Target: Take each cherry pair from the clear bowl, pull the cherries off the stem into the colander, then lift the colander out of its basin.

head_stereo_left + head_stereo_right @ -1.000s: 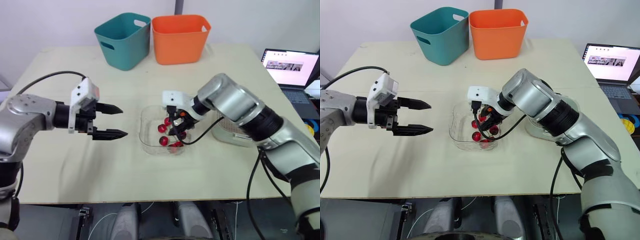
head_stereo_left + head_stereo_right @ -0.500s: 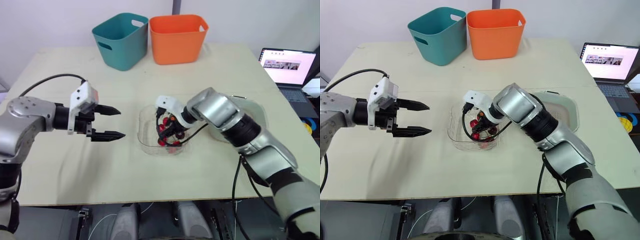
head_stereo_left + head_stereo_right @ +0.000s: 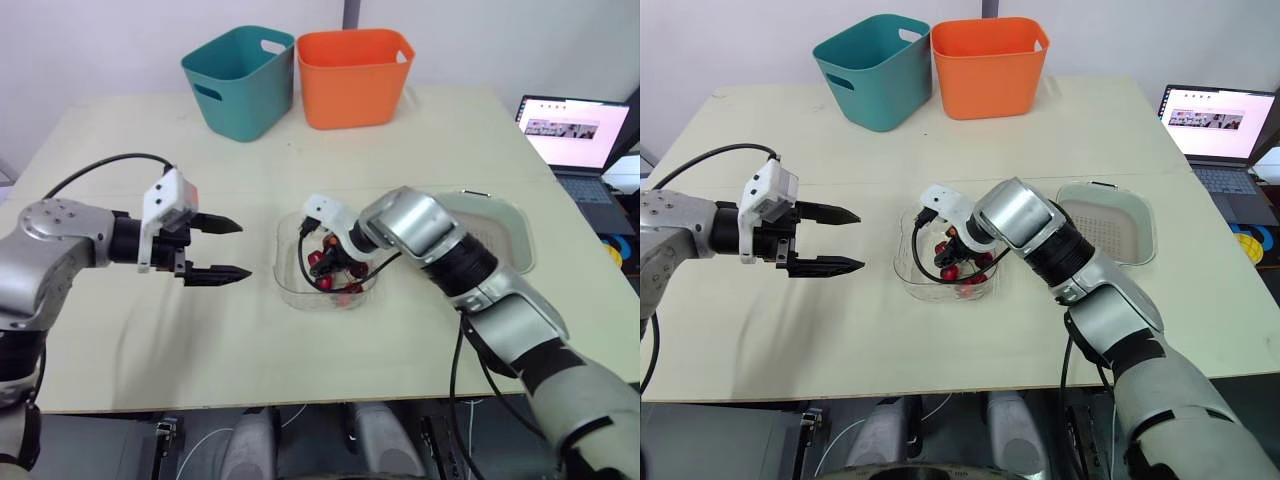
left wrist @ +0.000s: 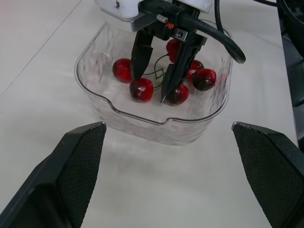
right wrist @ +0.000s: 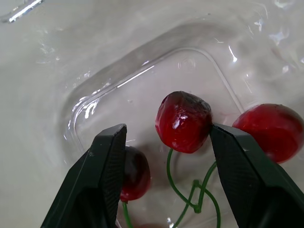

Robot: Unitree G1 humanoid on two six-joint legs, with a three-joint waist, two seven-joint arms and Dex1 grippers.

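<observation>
Cherry pairs [image 4: 141,89] lie in the clear bowl [image 4: 142,121], left of the colander [image 3: 1105,222]. Your right gripper [image 3: 952,252] reaches into the bowl, fingers spread astride one cherry [image 5: 184,121], whose stem [image 5: 168,168] trails back along the fingers. Your left gripper [image 3: 243,249] hovers left of the bowl, fingers wide.

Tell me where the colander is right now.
In the head views, the colander sits on the right side of the table, just right of the clear bowl.
</observation>
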